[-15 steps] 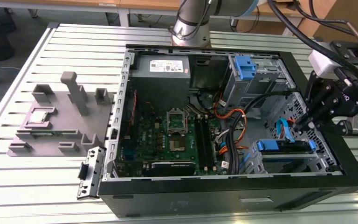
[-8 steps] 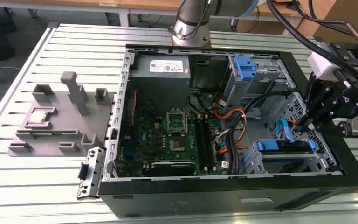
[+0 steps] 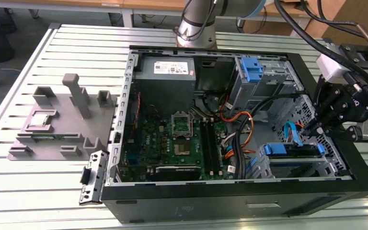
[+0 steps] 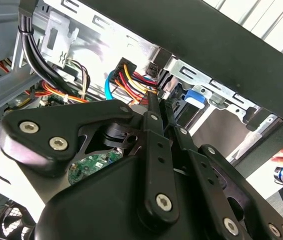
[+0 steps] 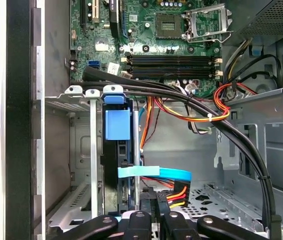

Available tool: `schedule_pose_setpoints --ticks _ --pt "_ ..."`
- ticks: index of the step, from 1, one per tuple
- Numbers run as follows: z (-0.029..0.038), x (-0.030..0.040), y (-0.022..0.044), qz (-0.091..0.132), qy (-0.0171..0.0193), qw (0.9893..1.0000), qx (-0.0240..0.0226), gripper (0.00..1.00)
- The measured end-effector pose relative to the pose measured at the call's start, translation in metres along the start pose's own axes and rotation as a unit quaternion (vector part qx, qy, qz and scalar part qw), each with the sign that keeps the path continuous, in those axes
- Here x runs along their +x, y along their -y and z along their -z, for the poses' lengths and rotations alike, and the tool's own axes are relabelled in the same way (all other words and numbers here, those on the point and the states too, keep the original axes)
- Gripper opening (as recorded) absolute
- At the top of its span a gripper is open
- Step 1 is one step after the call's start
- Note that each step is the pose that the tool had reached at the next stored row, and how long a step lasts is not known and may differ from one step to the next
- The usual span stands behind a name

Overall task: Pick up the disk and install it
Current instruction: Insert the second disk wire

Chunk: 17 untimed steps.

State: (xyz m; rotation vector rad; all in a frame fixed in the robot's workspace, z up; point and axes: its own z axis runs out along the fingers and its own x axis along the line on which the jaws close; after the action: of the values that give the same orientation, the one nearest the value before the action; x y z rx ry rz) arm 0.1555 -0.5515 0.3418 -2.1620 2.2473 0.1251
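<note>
**Disk seated in the lower drive cage**

Disk [image 3: 291, 149], in its blue carrier, sits edge-on in the drive cage [image 3: 305, 165] at the case's front corner, so you see mostly blue plastic and a flat blue data cable [image 5: 154, 173] beside it. Your gripper [image 3: 318, 125] hangs just above that bay, its fingers narrowed; whether they hold anything cannot be told.

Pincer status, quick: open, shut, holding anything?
Pincer: nearly shut; whether it holds anything cannot be told. It sits inside the computer case, just above the blue-framed disk seated in the drive bay.
</note>
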Motion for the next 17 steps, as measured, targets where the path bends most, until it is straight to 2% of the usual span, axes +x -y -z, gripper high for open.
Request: schedule_pose_setpoints --ticks 17 --pt "0.0001 0.0023 -0.0006 0.0 0.0007 1.0 0.0007 0.16"
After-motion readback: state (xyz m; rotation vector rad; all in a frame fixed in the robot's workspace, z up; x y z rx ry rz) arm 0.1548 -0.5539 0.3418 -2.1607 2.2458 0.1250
